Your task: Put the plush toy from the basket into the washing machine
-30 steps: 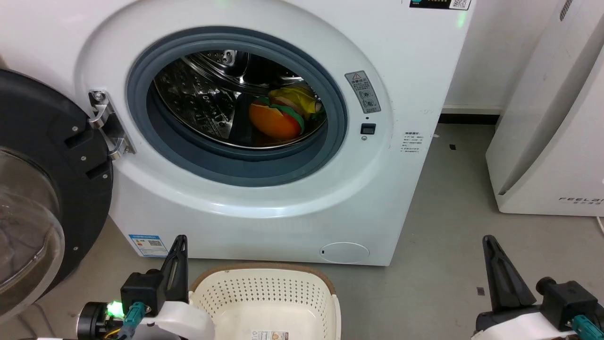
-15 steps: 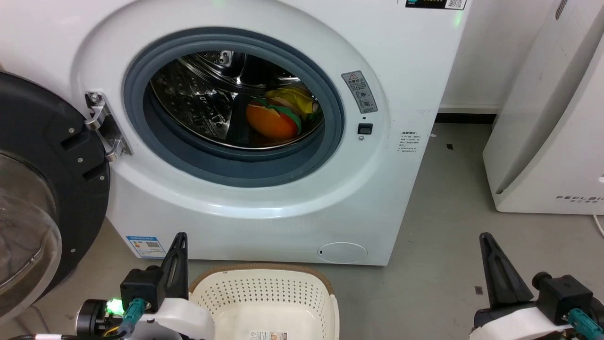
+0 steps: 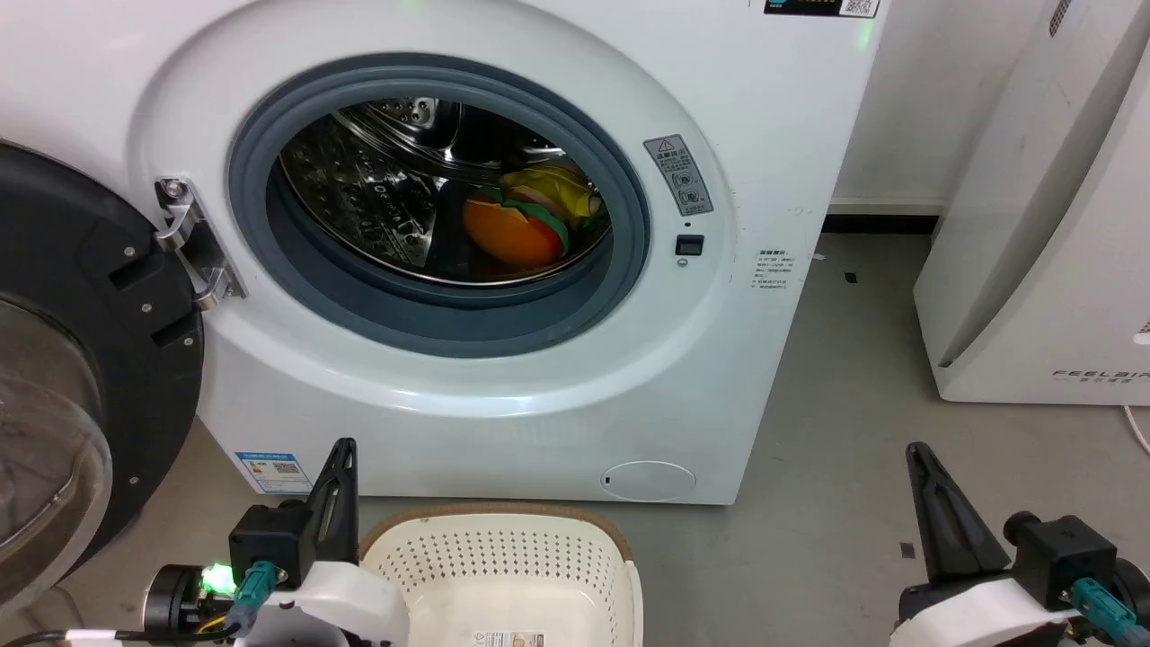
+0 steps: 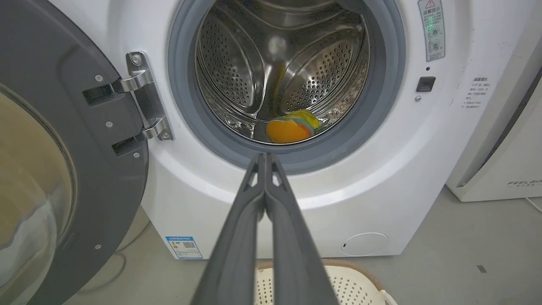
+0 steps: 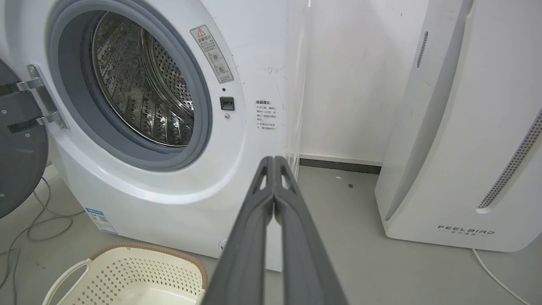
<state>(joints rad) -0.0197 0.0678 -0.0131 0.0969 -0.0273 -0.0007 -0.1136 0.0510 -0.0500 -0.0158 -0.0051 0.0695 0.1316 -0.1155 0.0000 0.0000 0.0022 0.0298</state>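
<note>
The plush toy (image 3: 517, 225) lies inside the steel drum of the washing machine (image 3: 503, 395), orange bottom towards me, yellow top behind; the left wrist view has the plush toy (image 4: 291, 129) at the drum's low front. The black-framed door (image 3: 81, 359) hangs wide to the left. On the floor before the washer sits the cream basket (image 3: 503, 575), holding just its paper label. My left gripper (image 3: 340, 458) is shut, low beside the basket's left rim. My right gripper (image 3: 918, 463) is shut at the lower right over bare floor. Both hold nothing.
A white slanted FEELBIRD appliance (image 3: 1051, 234) stands right of the washer, with a strip of grey floor (image 3: 844, 359) between them. A cable (image 5: 25, 220) loops on the floor under the open door. The door's steel hinge (image 3: 184, 243) juts out at the porthole's left.
The whole head picture has drifted slightly left, so the camera moved. The toy, basket and both shut grippers keep their places relative to each other.
</note>
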